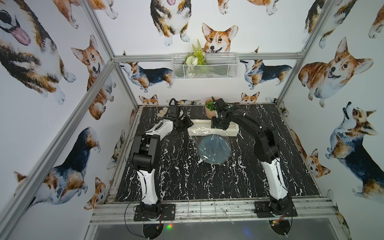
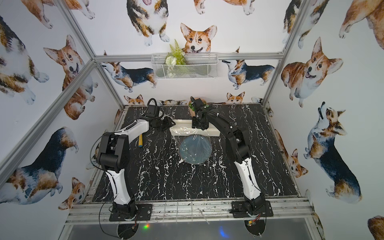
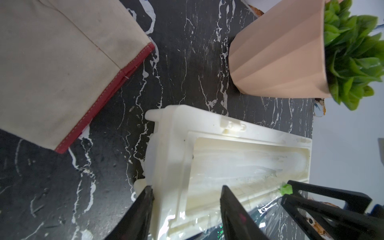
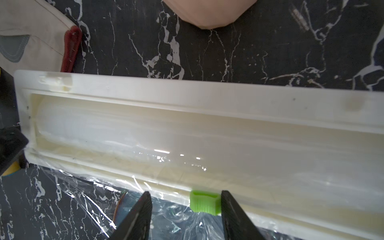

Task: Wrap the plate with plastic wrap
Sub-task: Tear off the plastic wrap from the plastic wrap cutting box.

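My right pincer [image 4: 186,193], half open, holds nothing, a green slider [image 4: 204,202] between its jaws. My left pincer [image 3: 187,187], half open, straddles the dispenser box [image 3: 172,145] end. A glove [image 3: 52,62] and plant pot [image 3: 280,58] sit beyond.

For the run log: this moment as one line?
wrap: from box over plate | left gripper: jaws open over box end | right gripper: jaws open, green slider between

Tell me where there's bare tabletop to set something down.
Bare: the black marble table's front stretch, from the round blue-grey plate to the front rail; also the far corner right of the peach plant pot. Crowded: around the cream dispenser box and beige glove.
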Controlling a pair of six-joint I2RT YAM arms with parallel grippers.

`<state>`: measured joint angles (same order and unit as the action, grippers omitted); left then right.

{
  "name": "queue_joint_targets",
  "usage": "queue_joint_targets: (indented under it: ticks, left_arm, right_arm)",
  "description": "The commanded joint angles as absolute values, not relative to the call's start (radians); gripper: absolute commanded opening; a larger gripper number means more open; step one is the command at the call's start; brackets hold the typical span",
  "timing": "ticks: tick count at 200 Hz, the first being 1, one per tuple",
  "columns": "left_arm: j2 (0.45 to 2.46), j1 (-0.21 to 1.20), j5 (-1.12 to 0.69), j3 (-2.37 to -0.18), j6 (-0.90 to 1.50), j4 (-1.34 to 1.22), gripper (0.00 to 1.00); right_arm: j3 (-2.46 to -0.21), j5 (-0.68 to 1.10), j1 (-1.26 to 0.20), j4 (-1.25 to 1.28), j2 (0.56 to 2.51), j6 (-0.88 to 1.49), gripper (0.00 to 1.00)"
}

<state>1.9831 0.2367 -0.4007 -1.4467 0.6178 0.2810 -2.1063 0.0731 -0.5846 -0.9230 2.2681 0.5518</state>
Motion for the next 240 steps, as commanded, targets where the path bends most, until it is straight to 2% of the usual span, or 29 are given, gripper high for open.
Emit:
queue_joint_targets:
  ticks: [1, 118, 240]
  left_arm:
    - [1.968, 0.245, -0.498, -1.426, 0.653, 0.219, 0.54]
    - [1.925, 0.253, -0.512, -1.323, 0.696, 0.128, 0.53]
    - [1.921, 0.275, -0.520, -1.307, 0.727, 0.091, 0.51]
  right_arm:
    - [-2.144, 0.169, -0.604, -0.884, 2.293, 0.609, 0.55]
    - [-2.184, 0.359, -0.657, -0.716, 2.374, 0.799, 0.56]
    - [-2.181, 0.454, -0.703, -0.490, 2.449, 0.991, 0.56]
